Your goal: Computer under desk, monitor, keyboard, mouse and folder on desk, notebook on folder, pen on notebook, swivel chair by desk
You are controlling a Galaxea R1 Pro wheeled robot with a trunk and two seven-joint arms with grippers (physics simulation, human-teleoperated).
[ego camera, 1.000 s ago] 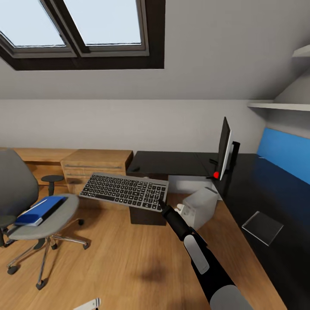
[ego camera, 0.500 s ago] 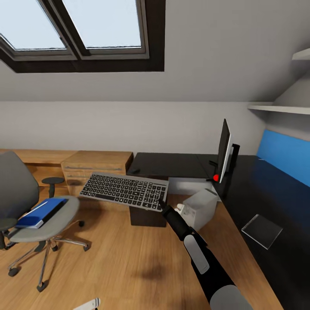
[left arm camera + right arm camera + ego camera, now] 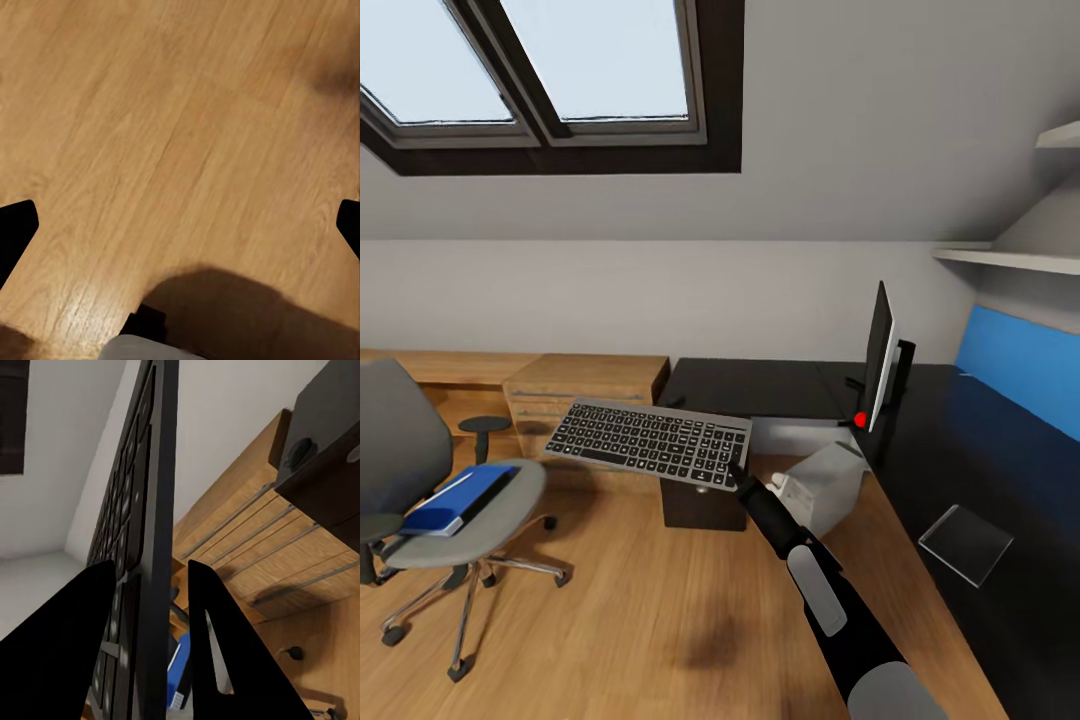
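One arm carries the load here: your right claw (image 3: 736,472) is clamped on the near right end of the keyboard (image 3: 648,442), and the right wrist view shows the keyboard (image 3: 142,555) edge-on between the two dark fingers (image 3: 217,645). The keyboard hangs in the air over the floor (image 3: 610,600), well left of the monitor (image 3: 880,358), its long axis running out to the left from the claw, away from the monitor and roughly level. So the thing you hold sticks out away from where it has to go. In my judgement the coming move turns on that: you need to swing the arm right and forward toward the monitor, and the free left end will sweep a wide arc as you do.

Your left claw (image 3: 180,225) points down at bare floor, its fingertips far apart at the picture's edges and nothing between them.

Left of the monitor and below it, the computer (image 3: 822,488) sits tilted on the floor at the edge of the worktop (image 3: 960,450). The black worktop near the monitor looks free on both wings, apart from a dark mouse on the left one and a clear flat object (image 3: 965,543) lying nearer you.

Far left of the monitor stands the chair (image 3: 455,510), with the blue folder (image 3: 455,497) on its seat and a thin pale strip on top. Behind the monitor is the pale wall.
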